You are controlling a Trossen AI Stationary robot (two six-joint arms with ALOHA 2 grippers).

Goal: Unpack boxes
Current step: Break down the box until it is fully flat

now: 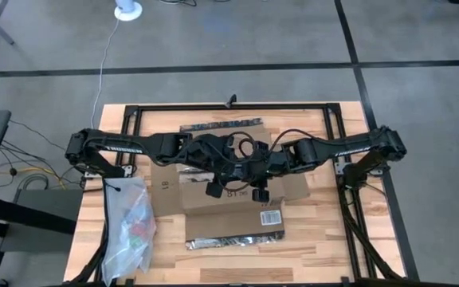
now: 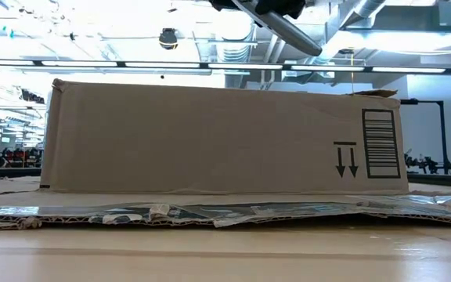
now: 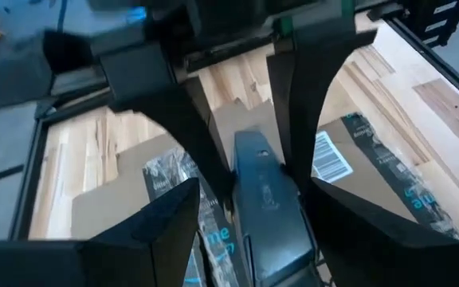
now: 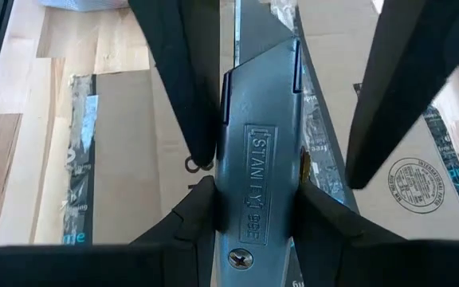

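Two arms meet over the cardboard box lying mid-worktop, its flaps spread, a clear bag well to its left. The right gripper has fingers closed on a Stanley utility knife, and the left gripper has fingers open around it. I'd judge it a knife handover.

A grey floor with dark lines surrounds the wooden table. A white fan base stands beyond. Bright ceiling lights glare overhead.
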